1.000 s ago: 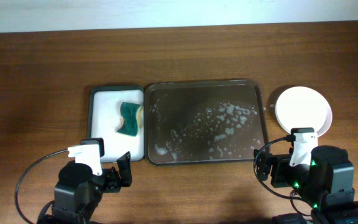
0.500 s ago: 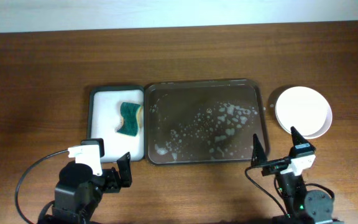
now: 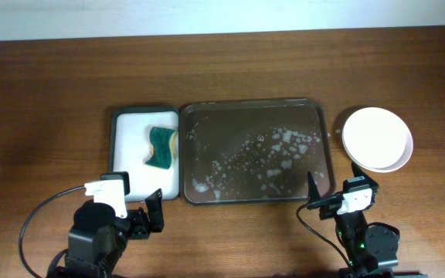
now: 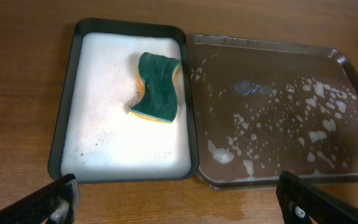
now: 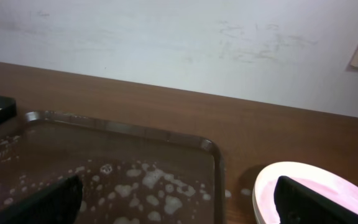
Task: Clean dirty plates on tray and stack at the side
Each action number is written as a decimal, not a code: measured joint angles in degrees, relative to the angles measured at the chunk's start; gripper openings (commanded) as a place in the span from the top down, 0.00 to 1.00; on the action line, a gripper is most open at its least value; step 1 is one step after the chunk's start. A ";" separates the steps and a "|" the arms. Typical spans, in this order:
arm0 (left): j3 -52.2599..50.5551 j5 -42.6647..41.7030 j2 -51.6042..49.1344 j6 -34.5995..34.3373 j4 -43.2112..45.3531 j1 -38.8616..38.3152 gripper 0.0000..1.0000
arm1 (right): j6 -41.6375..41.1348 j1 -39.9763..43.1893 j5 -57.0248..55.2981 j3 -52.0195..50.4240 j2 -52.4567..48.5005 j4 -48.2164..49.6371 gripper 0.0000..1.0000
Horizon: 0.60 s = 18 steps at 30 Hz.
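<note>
The dark brown tray (image 3: pixel 324 154) lies mid-table with foam specks and no plate on it; it also shows in the left wrist view (image 4: pixel 347 68) and the right wrist view (image 5: pixel 211 149). The plates (image 3: pixel 377 139) sit stacked on the table right of the tray, top one pinkish white with no marks visible; the stack shows in the right wrist view (image 5: pixel 316 186). My left gripper (image 4: pixel 179 202) is open and empty near the table's front edge, below the sponge tray. My right gripper (image 5: pixel 176 199) is open and empty at the tray's front right corner.
A smaller dark tray (image 3: pixel 117 154) lined with white foam holds a green sponge (image 3: pixel 161 147) left of the brown tray; sponge also in the left wrist view (image 4: pixel 157 86). A wet patch lies on the wood in front of the trays. A white wall stands behind the table.
My right arm has drawn back toward the front edge and lowered, with the gripper now pointing level across the tray. The left arm, plates and sponge have not moved.
</note>
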State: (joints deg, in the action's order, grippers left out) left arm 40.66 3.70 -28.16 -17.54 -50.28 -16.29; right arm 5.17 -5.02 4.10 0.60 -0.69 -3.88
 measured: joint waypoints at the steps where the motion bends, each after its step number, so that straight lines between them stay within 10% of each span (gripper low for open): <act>1: 0.00 0.00 0.00 -0.02 0.00 0.00 0.01 | 0.02 0.00 0.00 0.00 0.00 0.00 0.01; 13: -0.63 1.88 2.03 0.02 -1.38 0.44 0.01 | 0.00 0.00 0.00 0.00 0.00 0.00 0.01; 18: -19.61 3.13 17.51 0.02 15.30 8.66 0.01 | 0.02 0.00 0.00 0.00 0.11 0.00 0.01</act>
State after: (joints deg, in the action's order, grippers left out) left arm 21.06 6.83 -10.66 -17.52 -34.98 -7.64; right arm 5.19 -5.02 4.10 0.60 -0.58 -3.88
